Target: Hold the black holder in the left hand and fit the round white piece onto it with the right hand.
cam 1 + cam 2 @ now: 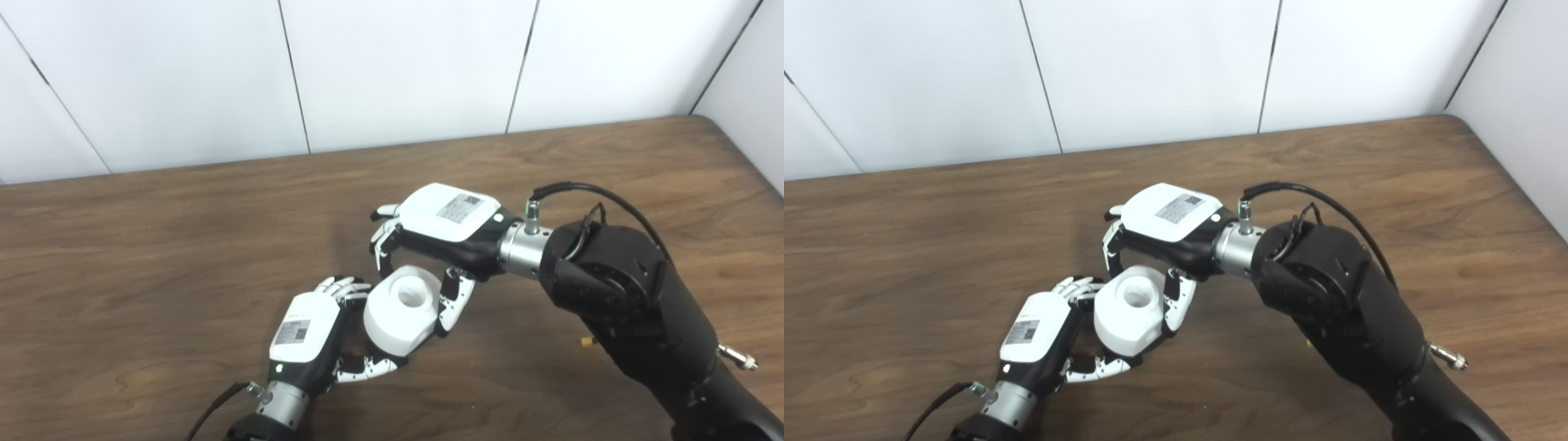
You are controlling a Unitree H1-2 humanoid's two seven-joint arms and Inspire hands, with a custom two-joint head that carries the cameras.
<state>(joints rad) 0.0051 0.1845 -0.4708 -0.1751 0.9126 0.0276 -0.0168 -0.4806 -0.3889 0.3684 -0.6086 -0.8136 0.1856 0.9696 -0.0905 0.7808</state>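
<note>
Hands met just in front of the middle of the tabletop [153,245], a brown wooden surface that backed onto a white panelled wall. The fitting step appeared to be under way. The right hand [444,229] reached in from the right, palm down, with its fingers [384,242] curled over the far side of the round white piece [402,309] and its thumb pressed on the near right side, so it gripped the piece. The left hand [306,337] came up from the front edge, its fingers partly closed around the underside of the white piece. The black holder could not be made out; presumably it sat hidden beneath the piece in that cupped hand. A round hollow showed in the piece's top. Next, the right hand probably needed to press the piece squarely down, then let go.
</note>
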